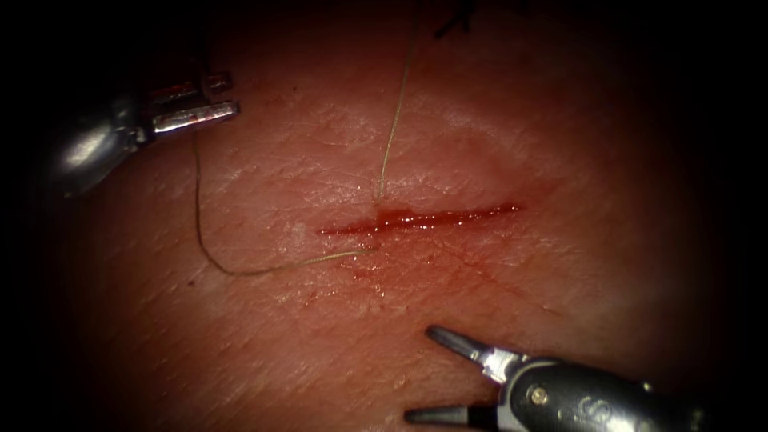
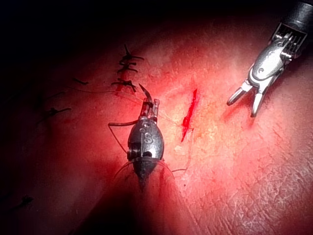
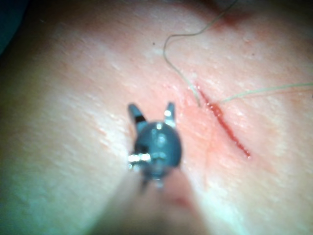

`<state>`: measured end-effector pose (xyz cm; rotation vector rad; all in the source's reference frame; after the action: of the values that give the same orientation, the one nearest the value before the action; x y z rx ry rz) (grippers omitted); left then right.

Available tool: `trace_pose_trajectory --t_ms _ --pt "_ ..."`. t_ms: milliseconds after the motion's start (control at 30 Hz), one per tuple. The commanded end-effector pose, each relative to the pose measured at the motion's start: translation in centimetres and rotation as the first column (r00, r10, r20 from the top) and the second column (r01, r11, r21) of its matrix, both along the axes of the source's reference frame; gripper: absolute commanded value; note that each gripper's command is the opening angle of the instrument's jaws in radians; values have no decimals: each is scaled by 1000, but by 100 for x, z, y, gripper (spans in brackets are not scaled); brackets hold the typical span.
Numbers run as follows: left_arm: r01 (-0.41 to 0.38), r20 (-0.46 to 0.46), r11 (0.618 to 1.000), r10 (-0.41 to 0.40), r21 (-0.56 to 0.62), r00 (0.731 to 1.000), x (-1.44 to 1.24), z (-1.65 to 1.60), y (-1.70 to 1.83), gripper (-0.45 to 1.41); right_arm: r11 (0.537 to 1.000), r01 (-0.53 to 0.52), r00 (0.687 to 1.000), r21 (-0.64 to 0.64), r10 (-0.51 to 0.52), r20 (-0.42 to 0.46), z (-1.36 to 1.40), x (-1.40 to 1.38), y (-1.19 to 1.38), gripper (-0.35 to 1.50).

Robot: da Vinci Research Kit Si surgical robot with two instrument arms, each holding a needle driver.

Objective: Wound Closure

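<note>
Left tool (image 1: 210, 106): jaws closed on needle (image 2: 145, 92); thread (image 1: 210, 254) trails.
Right tool (image 1: 424, 374): jaws spread, nothing held.
Thread: judged limp, slippery; best gripped near the cut (image 1: 416, 219).

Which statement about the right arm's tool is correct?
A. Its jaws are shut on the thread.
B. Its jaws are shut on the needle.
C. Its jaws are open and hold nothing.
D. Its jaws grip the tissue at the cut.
C: the right tool has its jaws spread wide apart over the tissue, below the cut, with nothing between them.
</note>
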<state>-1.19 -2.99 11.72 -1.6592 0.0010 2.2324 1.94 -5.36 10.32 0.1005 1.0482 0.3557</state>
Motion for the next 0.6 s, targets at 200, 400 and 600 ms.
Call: trace_pose_trajectory --t_ms 200,400,600 --pt "-7 17 1000 6 1 1000 -16 1 0 -45 999 3 999 -45 -1 51 53 23 18 121" --pt "-6 23 1000 6 3 1000 -22 -3 -1 -45 998 24 996 -62 -19 84 97 42 12 118" --pt "-7 30 1000 7 4 1000 -26 -5 0 -45 997 15 996 -73 -9 90 111 46 20 111"
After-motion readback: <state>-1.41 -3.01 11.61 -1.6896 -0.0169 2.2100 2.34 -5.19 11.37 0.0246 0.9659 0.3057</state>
